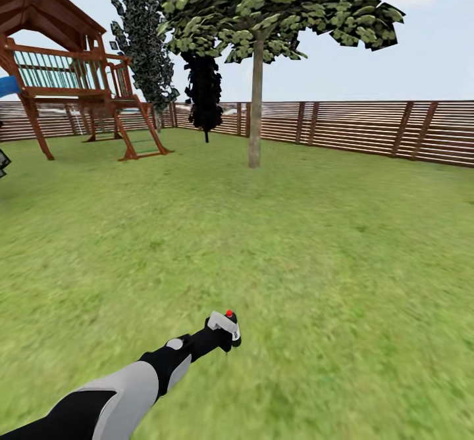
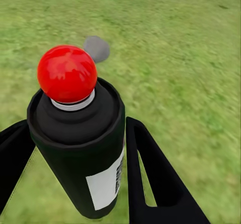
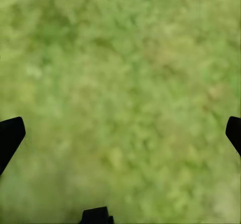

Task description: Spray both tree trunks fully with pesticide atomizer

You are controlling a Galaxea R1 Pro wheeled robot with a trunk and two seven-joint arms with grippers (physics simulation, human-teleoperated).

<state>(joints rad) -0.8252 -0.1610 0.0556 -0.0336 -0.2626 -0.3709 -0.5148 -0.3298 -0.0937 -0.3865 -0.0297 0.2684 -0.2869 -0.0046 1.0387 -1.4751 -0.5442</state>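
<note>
Lawn (image 1: 316,243), fenced: left gripper (image 2: 75,184) clamps pesticide atomizer (image 2: 80,148), right gripper (image 3: 120,133) spread wide, empty; carry step, probably approach upper-centre tree trunk (image 1: 255,104) next.

I count one pesticide atomizer (image 1: 227,325) with one red button (image 2: 67,73) on top, clamped between the two fingers (image 2: 150,174) of my left hand (image 1: 220,335). Beyond it across the lawn (image 1: 296,243) stands one broad-leaved tree (image 1: 276,6) on one bare tree trunk (image 1: 255,104). Left of that trunk, two dark narrow conifers (image 1: 204,91), one behind the other. Further left of the trunk, one wooden playset (image 1: 72,78) with one ladder (image 1: 141,141). Behind the trunk, one slatted fence (image 1: 368,127) runs along. My right hand (image 3: 120,133) shows two dark fingertips (image 3: 10,136), spread wide apart over grass. One grey spot (image 2: 97,48) lies on the lawn beyond the atomizer.
</note>
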